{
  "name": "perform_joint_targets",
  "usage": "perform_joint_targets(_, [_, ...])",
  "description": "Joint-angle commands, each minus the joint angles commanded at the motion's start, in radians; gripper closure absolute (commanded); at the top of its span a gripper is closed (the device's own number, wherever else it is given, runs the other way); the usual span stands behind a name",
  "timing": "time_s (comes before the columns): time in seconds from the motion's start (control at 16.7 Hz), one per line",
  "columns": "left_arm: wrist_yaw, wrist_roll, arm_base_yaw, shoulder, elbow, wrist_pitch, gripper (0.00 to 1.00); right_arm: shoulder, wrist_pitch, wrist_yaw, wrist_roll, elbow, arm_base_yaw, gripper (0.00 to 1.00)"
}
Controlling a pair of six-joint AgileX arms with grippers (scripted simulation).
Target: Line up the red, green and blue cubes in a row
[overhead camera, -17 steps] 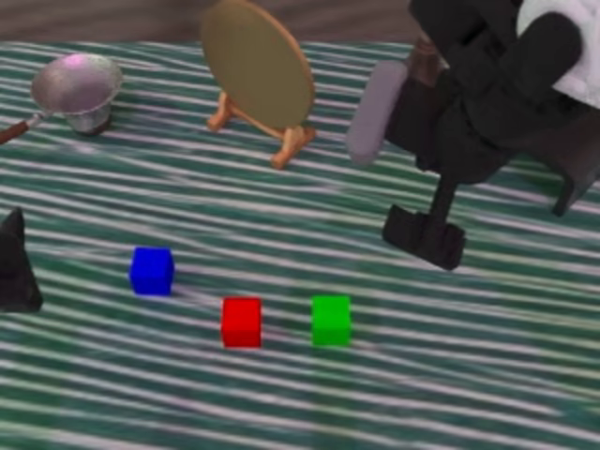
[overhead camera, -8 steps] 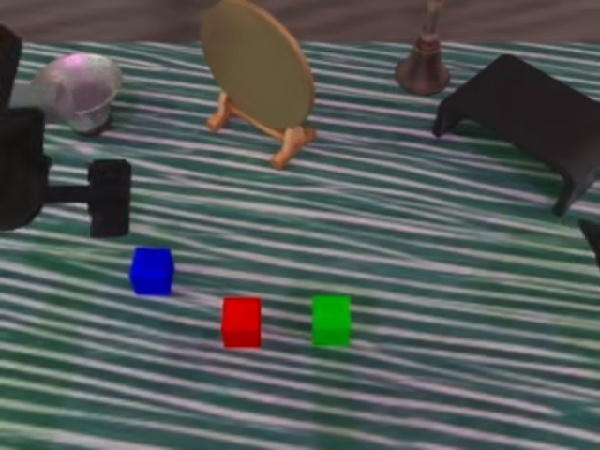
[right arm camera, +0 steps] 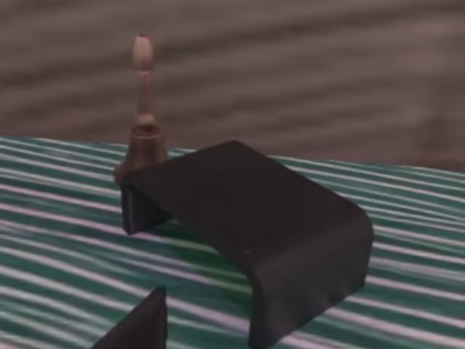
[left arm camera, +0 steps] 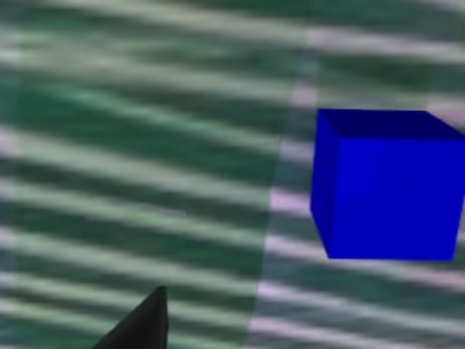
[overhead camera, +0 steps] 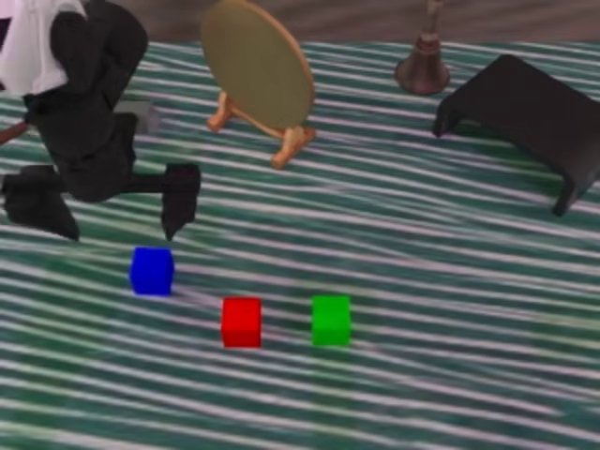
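The blue cube (overhead camera: 151, 271) sits left of centre on the striped cloth. The red cube (overhead camera: 241, 322) and the green cube (overhead camera: 331, 320) stand side by side nearer the front, a small gap between them. My left gripper (overhead camera: 108, 201) hangs open just behind the blue cube and slightly to its left, its fingers (overhead camera: 180, 197) spread wide and holding nothing. The left wrist view shows the blue cube (left arm camera: 389, 185) close by, off to one side of a single fingertip (left arm camera: 142, 326). My right arm is out of the top view; its wrist view shows one fingertip (right arm camera: 142, 323) over the cloth.
A round wooden disc on a stand (overhead camera: 258, 67) is at the back centre. A brown bell (overhead camera: 424, 66) and a black bench-shaped stand (overhead camera: 530, 108) are at the back right, and both appear in the right wrist view, bell (right arm camera: 144, 138) and stand (right arm camera: 269, 225).
The right arm has withdrawn out of the top view. The left arm has swung in from the left edge and now hangs behind the blue cube. The cubes have not moved.
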Motion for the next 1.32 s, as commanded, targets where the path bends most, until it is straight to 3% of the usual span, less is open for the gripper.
perform_joint_targets(0.6, [0.001,-0.012,-0.012,0.099,0.081,-0.044,0.0,-0.106,0.074,0.013,0.046,-0.091,-0.033,0.0])
perform_joint_targets(1.08, [0.002,-0.01,-0.014,0.208,-0.063,0.215,0.0,-0.106,0.074,0.013,0.046,-0.091,-0.033,0.0])
perform_joint_targets(1.32, [0.002,-0.01,-0.014,0.219,-0.076,0.234,0.0,-0.106,0.074,0.013,0.046,-0.091,-0.033,0.0])
